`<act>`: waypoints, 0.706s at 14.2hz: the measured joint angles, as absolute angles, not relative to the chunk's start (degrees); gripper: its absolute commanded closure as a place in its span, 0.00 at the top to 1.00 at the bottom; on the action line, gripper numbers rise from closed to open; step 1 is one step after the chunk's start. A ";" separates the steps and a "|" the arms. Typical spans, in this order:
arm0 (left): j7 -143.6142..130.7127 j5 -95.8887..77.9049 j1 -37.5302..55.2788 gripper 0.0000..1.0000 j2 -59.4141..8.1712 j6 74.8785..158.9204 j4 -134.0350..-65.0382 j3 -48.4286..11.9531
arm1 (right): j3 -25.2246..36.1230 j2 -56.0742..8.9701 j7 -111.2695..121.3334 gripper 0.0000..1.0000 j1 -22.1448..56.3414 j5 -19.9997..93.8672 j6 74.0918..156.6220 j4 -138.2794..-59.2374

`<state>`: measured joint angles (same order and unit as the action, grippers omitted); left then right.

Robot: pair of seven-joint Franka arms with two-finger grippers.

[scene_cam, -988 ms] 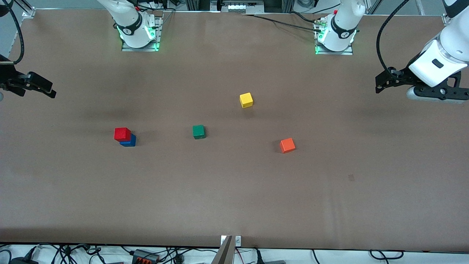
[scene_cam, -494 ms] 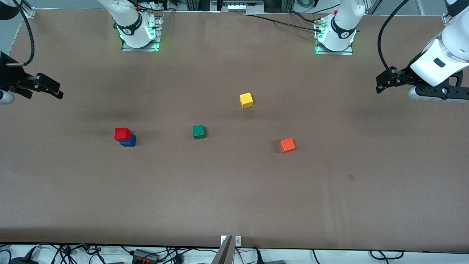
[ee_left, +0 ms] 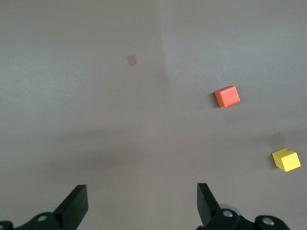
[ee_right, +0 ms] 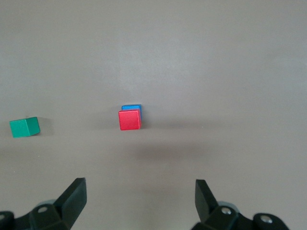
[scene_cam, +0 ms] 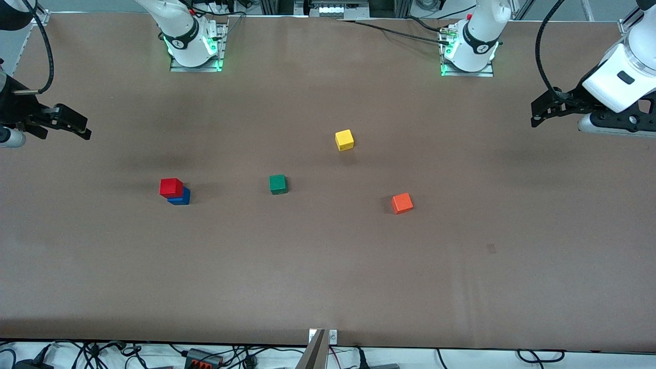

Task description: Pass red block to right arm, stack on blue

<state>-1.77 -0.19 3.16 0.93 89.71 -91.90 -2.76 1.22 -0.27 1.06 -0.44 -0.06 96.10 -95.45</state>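
Right claw (scene_cam: pixel 77 128) spread wide, holding nothing, up over the bench (scene_cam: pixel 328 266) edge at the right arm's end. Red block (scene_cam: pixel 171 187) sitting on the blue (scene_cam: pixel 180 197), slightly offset; stack looks finished. Judged light, rigid, smooth-faced: best pinched across two flat sides, gently. Left claw (scene_cam: pixel 535 110) likewise spread and empty, over the left arm's end.

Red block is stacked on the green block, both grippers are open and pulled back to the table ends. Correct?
Not quite. The red block sits on the blue block, not the green block, which stands alone nearer the table's middle; the front view shows it. The rest holds: the left gripper and right gripper are open at their ends.
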 measured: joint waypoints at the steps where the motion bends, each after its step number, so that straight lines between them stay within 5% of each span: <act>1: -1.77 -0.19 3.17 1.00 0.93 89.68 -91.90 -2.79 | 1.27 -0.27 1.06 1.00 -0.44 -0.06 96.09 -95.45; 10: -1.77 -0.19 3.39 1.00 0.94 88.61 -91.84 -2.93 | 1.33 0.33 1.13 1.00 -0.38 -0.63 94.98 -95.40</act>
<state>-1.77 -0.19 3.39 0.94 88.61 -91.84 -2.93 1.33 0.33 1.13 -0.38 -0.63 94.98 -95.40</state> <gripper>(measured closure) 0.000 0.000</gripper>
